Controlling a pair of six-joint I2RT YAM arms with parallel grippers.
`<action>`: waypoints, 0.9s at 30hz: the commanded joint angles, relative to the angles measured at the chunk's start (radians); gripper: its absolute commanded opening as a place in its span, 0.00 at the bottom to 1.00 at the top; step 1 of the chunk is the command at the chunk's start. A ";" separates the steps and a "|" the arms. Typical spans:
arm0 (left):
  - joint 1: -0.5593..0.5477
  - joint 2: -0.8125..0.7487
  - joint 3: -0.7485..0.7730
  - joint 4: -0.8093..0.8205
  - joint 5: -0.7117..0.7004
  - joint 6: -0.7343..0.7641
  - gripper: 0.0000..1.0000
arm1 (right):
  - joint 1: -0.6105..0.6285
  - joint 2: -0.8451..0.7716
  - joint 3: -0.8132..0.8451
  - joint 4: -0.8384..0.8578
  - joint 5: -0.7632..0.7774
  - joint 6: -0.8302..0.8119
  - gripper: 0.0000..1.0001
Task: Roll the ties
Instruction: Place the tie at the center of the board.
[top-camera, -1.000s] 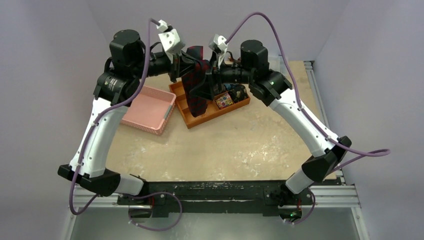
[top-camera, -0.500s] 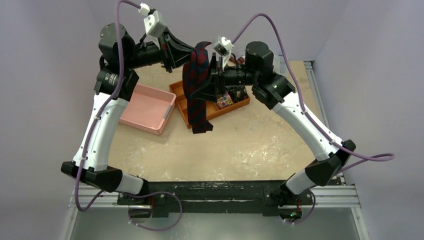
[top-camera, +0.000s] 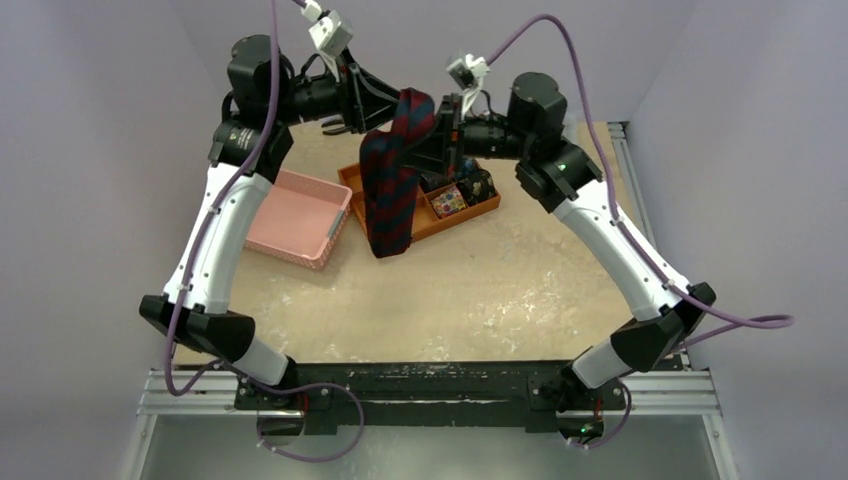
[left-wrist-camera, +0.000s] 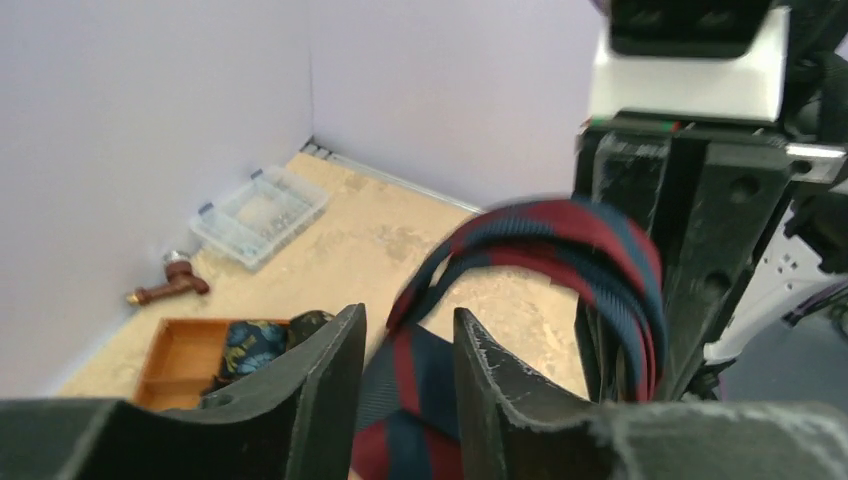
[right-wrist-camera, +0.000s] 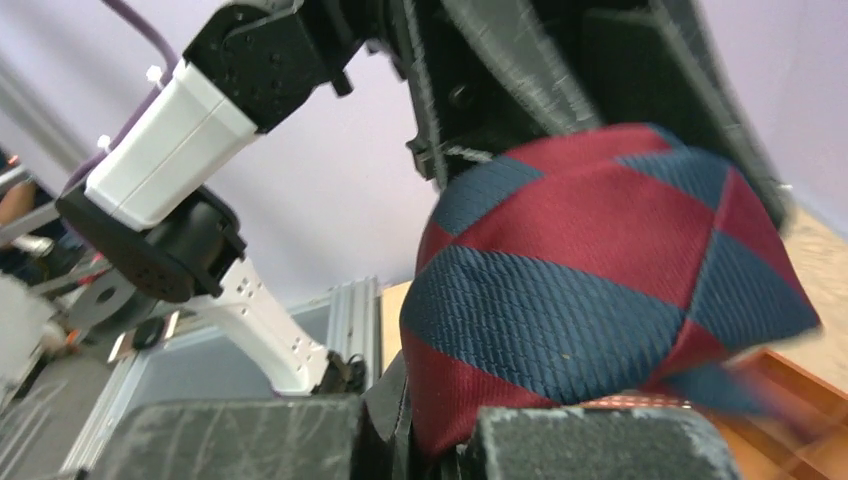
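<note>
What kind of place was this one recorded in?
Likely a lab robot cell: plain walls box in the tabletop, the left arm and right arm are mounted on an aluminium frame, and a striped tie hangs between them.

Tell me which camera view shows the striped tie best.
Top external: the striped tie shows at nearly full length, hanging from the right hand over the orange tray. The left wrist view catches only its looped upper part; the right wrist view only a close-up fold clamped in that hand.
</note>
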 joint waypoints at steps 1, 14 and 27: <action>0.008 0.067 0.075 -0.111 -0.062 0.010 0.47 | -0.129 -0.120 -0.030 0.056 0.033 0.084 0.00; -0.003 0.098 -0.044 -0.302 -0.380 0.247 1.00 | -0.445 -0.494 -0.290 -0.411 0.897 -0.302 0.00; -0.058 0.060 -0.454 -0.442 -0.467 0.706 1.00 | -0.216 -0.353 -0.657 -0.401 0.678 -0.637 0.86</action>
